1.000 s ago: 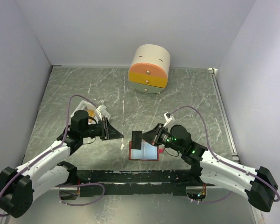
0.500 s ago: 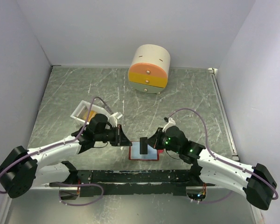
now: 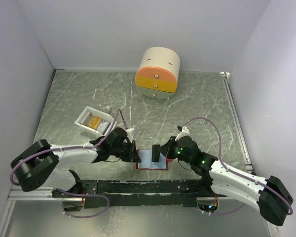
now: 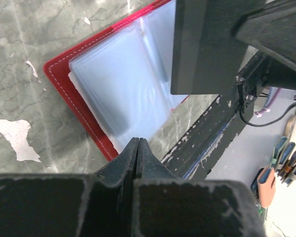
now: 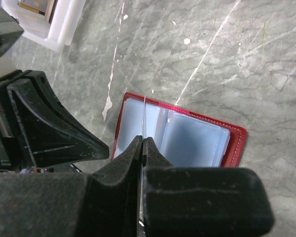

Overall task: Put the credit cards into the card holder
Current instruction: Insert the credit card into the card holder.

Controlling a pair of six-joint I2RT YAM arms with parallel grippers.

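The red card holder (image 3: 147, 161) lies open on the table between the arms, its pale-blue sleeves facing up (image 4: 118, 84) (image 5: 187, 136). My right gripper (image 3: 162, 149) (image 5: 142, 140) is shut on a dark credit card (image 3: 156, 149), which it holds upright over the holder's middle. That card shows as a thin edge (image 5: 144, 116) in the right wrist view and as a broad dark face (image 4: 202, 44) in the left wrist view. My left gripper (image 3: 136, 153) (image 4: 138, 141) is shut with nothing between its fingers, its tips at the holder's left edge. An orange-gold card (image 3: 92, 121) lies in the tray.
A white tray (image 3: 84, 117) (image 5: 64, 29) stands to the left of the holder, behind my left arm. The round cream-and-orange drawer box (image 3: 158, 72) stands at the back centre. A dark rail (image 3: 138, 186) runs along the table's near edge.
My left arm has come down to the holder's left edge, and its jaws have closed. The right gripper has carried the dark card from the holder's left side to its middle.
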